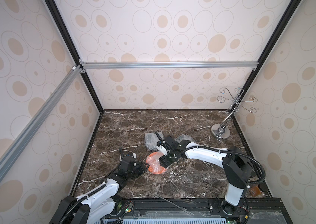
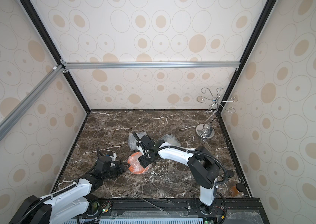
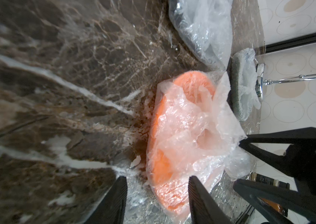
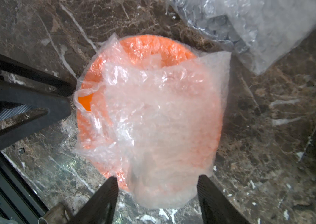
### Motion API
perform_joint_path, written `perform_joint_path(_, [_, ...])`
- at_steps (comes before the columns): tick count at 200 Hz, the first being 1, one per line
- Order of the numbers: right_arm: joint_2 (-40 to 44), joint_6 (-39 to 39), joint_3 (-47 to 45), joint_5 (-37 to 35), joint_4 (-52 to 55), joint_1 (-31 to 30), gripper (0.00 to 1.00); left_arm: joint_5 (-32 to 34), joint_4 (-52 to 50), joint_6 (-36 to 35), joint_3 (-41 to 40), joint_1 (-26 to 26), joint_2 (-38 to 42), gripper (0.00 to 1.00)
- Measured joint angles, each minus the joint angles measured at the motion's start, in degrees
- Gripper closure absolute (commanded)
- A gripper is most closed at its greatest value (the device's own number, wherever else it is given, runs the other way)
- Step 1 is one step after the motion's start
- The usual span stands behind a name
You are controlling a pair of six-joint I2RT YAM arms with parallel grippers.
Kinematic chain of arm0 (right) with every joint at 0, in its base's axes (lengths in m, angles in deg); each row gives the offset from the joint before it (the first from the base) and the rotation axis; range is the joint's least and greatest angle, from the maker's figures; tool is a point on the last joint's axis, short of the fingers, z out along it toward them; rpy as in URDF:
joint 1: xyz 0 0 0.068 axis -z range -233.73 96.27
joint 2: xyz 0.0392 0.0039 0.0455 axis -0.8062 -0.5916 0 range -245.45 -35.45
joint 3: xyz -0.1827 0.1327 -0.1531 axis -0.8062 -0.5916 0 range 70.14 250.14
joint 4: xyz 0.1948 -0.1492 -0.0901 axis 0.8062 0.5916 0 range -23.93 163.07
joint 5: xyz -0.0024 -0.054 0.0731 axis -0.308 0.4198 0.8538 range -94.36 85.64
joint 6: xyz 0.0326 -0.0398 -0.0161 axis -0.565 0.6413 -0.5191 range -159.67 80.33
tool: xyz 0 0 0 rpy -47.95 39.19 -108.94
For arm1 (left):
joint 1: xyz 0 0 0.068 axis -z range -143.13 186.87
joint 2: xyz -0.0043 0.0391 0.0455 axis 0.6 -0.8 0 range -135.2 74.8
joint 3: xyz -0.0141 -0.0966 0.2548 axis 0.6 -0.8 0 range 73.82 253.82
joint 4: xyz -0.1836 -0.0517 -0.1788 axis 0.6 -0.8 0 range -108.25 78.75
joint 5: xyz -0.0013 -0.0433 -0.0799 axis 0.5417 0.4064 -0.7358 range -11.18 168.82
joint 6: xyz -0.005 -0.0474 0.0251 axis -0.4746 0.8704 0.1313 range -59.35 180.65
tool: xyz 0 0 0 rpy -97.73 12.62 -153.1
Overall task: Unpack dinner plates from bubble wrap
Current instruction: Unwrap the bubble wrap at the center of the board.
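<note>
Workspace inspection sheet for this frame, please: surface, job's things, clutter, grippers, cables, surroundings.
Surface: marble tabletop, brown with white veins; no spills seen.
Job's things: orange plate lying flat, mostly covered by its bubble wrap; a wrapped bundle and a second bundle lie behind it.
Clutter: wire stand in the far right corner; brown jar and thin metal tool at the front edge.
Grippers: left gripper open at the plate's edge; right gripper open, jaws either side of the wrap.
Cables: black conduits run along both arms, clear of the plate.
Surroundings: circle-patterned walls; aluminium frame bar.
</note>
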Motion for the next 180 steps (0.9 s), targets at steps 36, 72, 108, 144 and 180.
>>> perform_joint_path(36, [-1.66,0.0,0.52,-0.17,-0.09,-0.83,0.32,-0.63,2.62,0.33,0.0,0.59,-3.08,0.5])
perform_joint_path(72, [-2.93,-0.15,0.81,-0.42,-0.28,-0.94,0.36,-1.09,6.21,0.39,0.0,1.01,-5.86,0.52])
perform_joint_path(108, [-3.56,-0.52,1.68,-0.52,-1.11,-0.94,0.53,-1.22,9.22,0.42,0.28,1.42,-8.59,0.58])
perform_joint_path(144, [-3.89,-1.14,1.73,-0.59,-2.29,-0.96,0.64,-0.87,10.71,0.42,0.46,1.62,-10.54,0.66])
perform_joint_path(180, [-4.35,-1.79,1.77,-0.37,-2.99,-1.01,0.48,-0.68,12.13,0.37,0.57,1.75,-11.96,0.71])
